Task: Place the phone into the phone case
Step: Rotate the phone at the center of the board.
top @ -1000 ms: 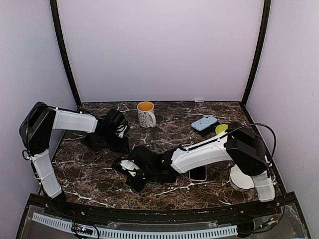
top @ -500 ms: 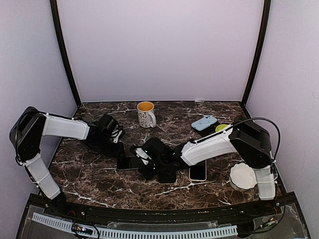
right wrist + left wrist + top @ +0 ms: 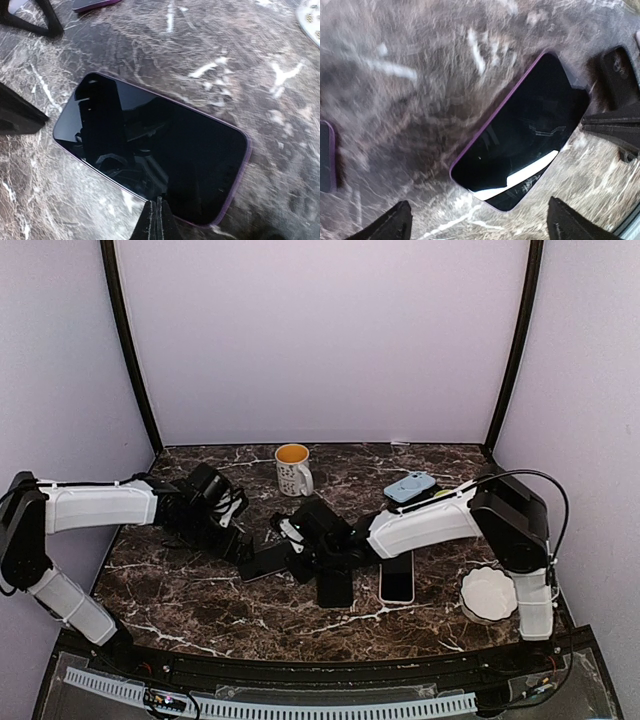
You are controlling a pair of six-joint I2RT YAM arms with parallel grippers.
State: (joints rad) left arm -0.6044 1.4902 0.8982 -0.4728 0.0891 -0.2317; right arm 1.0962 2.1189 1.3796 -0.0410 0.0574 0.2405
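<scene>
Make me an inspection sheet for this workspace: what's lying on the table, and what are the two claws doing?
Surface: dark marble-pattern table.
Job's things: purple-edged dark phone lying flat; light blue phone case at the far right, apart from it.
Clutter: mug, second dark phone, pale-edged phone, white dish, yellow-green object.
Grippers: left gripper open above the purple-edged dark phone; right gripper shut, its tips over a phone's edge, contact unclear.
Cables: black cable loops over the right arm.
Surroundings: pale lilac walls, black corner posts.
</scene>
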